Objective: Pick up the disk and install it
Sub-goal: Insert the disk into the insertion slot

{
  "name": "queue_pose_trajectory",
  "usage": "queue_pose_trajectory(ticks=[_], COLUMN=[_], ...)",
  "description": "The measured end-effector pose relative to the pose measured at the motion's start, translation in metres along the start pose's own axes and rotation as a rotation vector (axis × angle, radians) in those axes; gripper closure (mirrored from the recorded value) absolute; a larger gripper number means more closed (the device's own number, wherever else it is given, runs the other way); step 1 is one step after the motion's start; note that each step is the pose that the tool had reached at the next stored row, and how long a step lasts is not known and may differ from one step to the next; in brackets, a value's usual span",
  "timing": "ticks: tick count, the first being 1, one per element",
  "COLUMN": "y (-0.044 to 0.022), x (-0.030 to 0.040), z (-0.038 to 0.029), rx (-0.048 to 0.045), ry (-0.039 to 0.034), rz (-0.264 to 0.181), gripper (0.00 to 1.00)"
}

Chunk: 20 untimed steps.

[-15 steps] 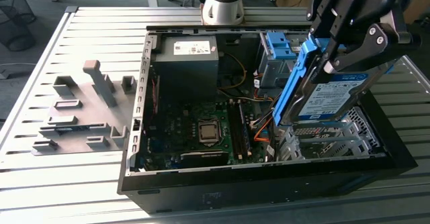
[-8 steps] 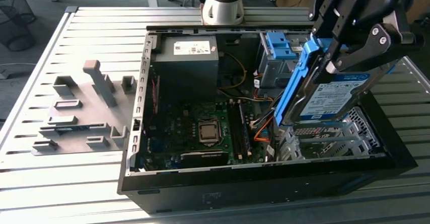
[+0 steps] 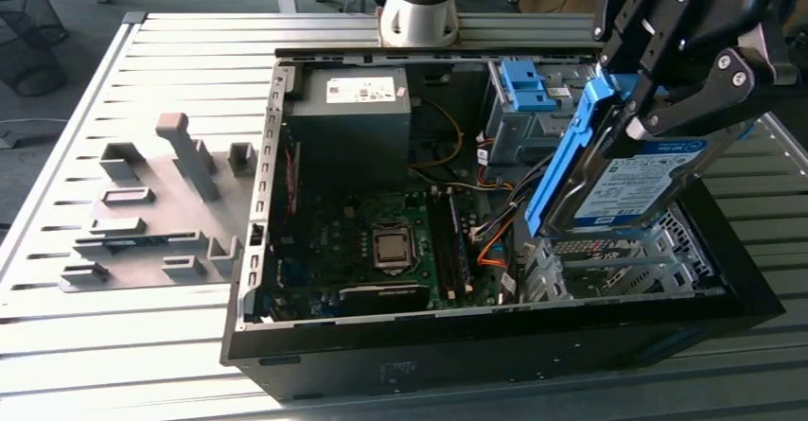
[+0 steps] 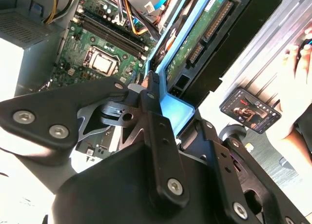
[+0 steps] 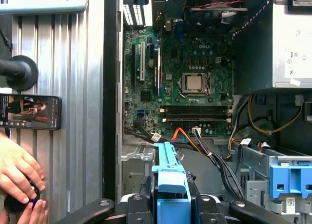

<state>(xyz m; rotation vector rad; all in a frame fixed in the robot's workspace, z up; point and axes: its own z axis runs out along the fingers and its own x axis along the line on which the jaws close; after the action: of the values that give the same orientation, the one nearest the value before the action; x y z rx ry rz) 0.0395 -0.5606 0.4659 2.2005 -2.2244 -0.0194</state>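
fingers [image 3: 657, 109] clamp disk [image 3: 625, 189] by upper end, above open case [image 3: 505, 345]

The disk [image 3: 627, 180] is a flat silver hard drive with a white-and-blue label and blue rails along its edges. It hangs tilted on edge at the right of the exterior view, above the open computer case's metal drive cage.

Exterior view: raised, off the arm, angled down across the slatted table [image 3: 151, 345] onto the open computer case [image 3: 505, 345], whole case in frame; first wrist view: riding on the arm, facing straight down into the case, motherboard [image 5: 190, 82] mid-frame; second wrist view: very near the gripper [image 4: 146, 102], tilted; motherboard socket [image 4: 103, 62] common to all three.
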Motion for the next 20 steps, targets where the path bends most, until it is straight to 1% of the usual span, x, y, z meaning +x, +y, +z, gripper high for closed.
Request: queue_pose_trajectory(ticks=[3, 5, 6, 8, 11, 14, 17, 20], y=[-0.0002, -0.0011, -0.003, -0.0094, -0.0198, -0.0278, -0.032, -0.0322], x=[0.0014, 0.0025, 0.0028, 0.0032, 0.0032, 0.0031, 0.0032, 0.0032], z=[0.0028, 0.0061, 0.0079, 0.0105, 0.0129, 0.0158, 0.0196, 0.0242], rx=[0.0, 0.0, 0.0, 0.0, 0.0, 0.0, 0.0, 0.0], ry=[-0.0002, 0.0, 0.0, 0.0, -0.0001, 0.0, 0.0, 0.0], rz=[0.0, 0.0, 0.0, 0.0, 0.0, 0.0, 0.0, 0.0], gripper=[0.64, 0.64, 0.64, 0.64, 0.64, 0.64, 0.64, 0.64])
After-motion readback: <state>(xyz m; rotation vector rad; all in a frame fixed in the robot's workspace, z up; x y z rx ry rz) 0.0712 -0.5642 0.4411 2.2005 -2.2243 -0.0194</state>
